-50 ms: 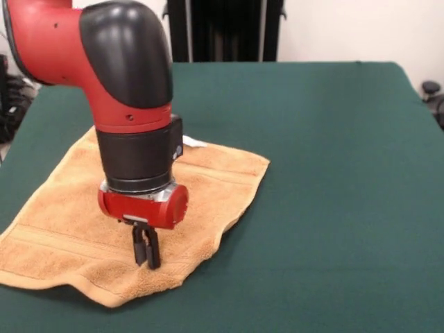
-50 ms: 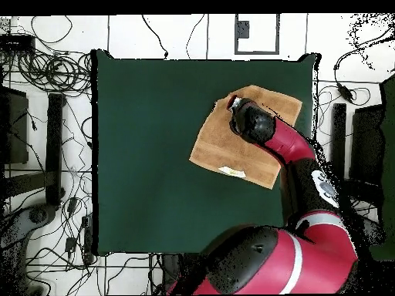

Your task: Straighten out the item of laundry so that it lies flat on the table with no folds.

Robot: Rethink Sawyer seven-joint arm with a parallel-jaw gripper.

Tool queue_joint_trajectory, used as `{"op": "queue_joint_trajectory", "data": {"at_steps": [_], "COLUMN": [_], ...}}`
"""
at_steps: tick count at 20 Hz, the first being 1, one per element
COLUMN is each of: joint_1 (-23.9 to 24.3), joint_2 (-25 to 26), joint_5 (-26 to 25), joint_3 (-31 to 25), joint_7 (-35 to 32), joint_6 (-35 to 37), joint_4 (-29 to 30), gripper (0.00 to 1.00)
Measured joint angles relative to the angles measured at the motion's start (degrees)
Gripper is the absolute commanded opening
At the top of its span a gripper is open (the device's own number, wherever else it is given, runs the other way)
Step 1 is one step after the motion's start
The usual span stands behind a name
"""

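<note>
No legible text, label, brand, number or sign found on any surface in either view.

We see the gripper [image 1: 146, 251] pointing down, fingers close together, tips at the towel [image 1: 62, 232] | towel spread on the green table [image 1: 333, 173], near edge rumpled | white tag [image 1: 192, 142] at far edge

The claw [image 1: 146, 253] stands on the towel [image 1: 62, 229] near its edge.
</note>
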State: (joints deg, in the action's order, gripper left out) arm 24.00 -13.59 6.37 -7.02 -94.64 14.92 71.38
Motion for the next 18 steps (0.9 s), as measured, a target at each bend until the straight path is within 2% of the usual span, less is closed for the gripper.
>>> {"op": "queue_joint_trajectory", "data": {"at_steps": [10,18], "joint_1": [-5.0,-5.3], "joint_2": [-0.3,-0.4], "joint_5": [0.0,0.0], "joint_3": [5.3,5.7], "joint_7": [0.0,0.0], "joint_6": [0.8,1.9], "joint_4": [0.0,0.0], "gripper": [0.00,0.00]}}
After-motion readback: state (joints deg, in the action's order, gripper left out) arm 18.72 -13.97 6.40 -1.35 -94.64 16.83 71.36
